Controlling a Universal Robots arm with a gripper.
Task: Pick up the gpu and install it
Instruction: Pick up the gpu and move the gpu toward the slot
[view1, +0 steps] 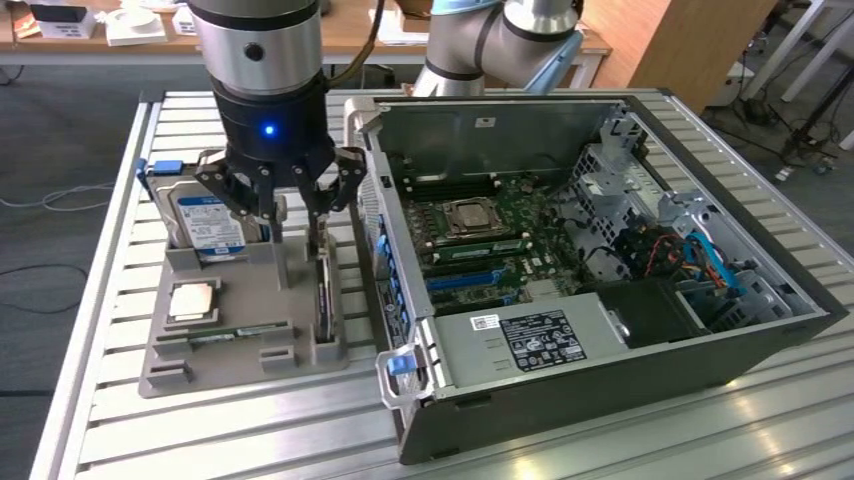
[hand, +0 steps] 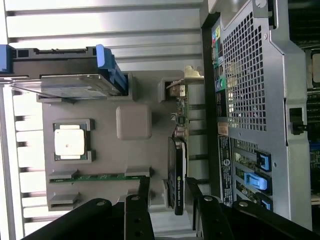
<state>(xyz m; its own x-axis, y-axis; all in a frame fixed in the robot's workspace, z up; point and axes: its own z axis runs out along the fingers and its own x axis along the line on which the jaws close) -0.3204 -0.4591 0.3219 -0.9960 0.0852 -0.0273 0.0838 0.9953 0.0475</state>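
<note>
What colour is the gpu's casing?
Black: the gpu, best seen in the wrist view.

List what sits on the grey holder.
On the grey holder: a hard drive upright, a square chip, a RAM stick, the gpu on edge. The gripper covers part of the gpu.

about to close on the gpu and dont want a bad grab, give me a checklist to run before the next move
1. fingers open: ok, they stand apart.
2. gpu between the fingers: ok, in the wrist view its edge runs between them.
3. gpu standing on edge in the grey holder: ok.
4. gpu gripped: not ok, nothing is held yet.
5. computer case side open, motherboard exposed: ok.
6. expansion slot free for the card: cannot tell.
</note>
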